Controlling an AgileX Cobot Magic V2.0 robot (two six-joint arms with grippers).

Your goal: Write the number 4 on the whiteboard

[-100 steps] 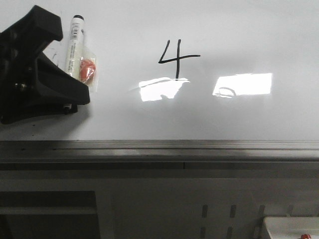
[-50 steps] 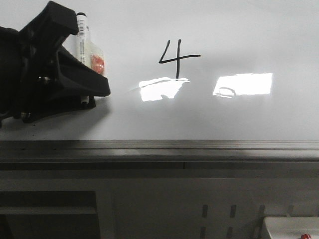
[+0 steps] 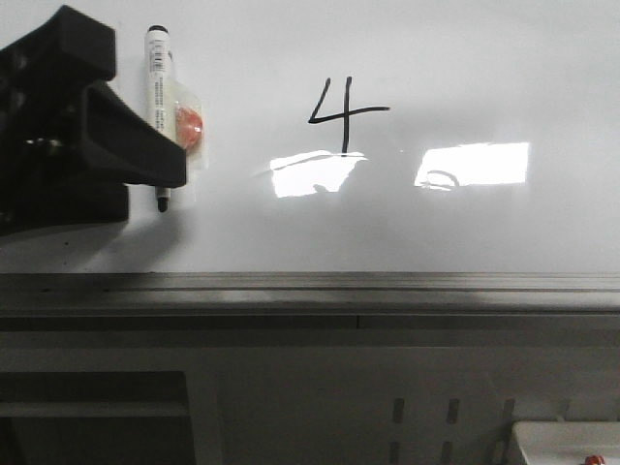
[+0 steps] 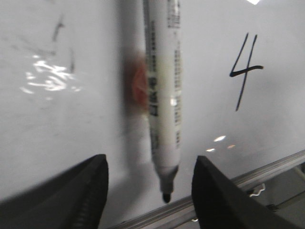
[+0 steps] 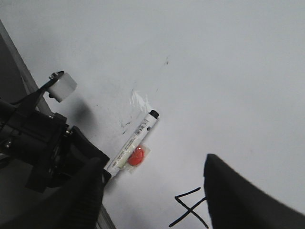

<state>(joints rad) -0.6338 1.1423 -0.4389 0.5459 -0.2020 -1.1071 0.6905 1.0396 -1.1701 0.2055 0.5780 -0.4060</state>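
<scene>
The number 4 [image 3: 344, 114] stands in black line at the centre of the whiteboard [image 3: 465, 223], just beyond a bright rectangular reflection; a white marker [image 3: 158, 107] with an orange tag lies flat to its left, tip toward the near grey frame; the left gripper [image 4: 150, 200] hovers over the marker, jaws wide, touching nothing; the right gripper [image 5: 152, 200] hangs above the board, jaws wide and empty.

furniture: grey metal cabinet [image 3: 387, 387], slotted panel | light: bright | lower right: white tray corner [image 3: 567, 444]
</scene>
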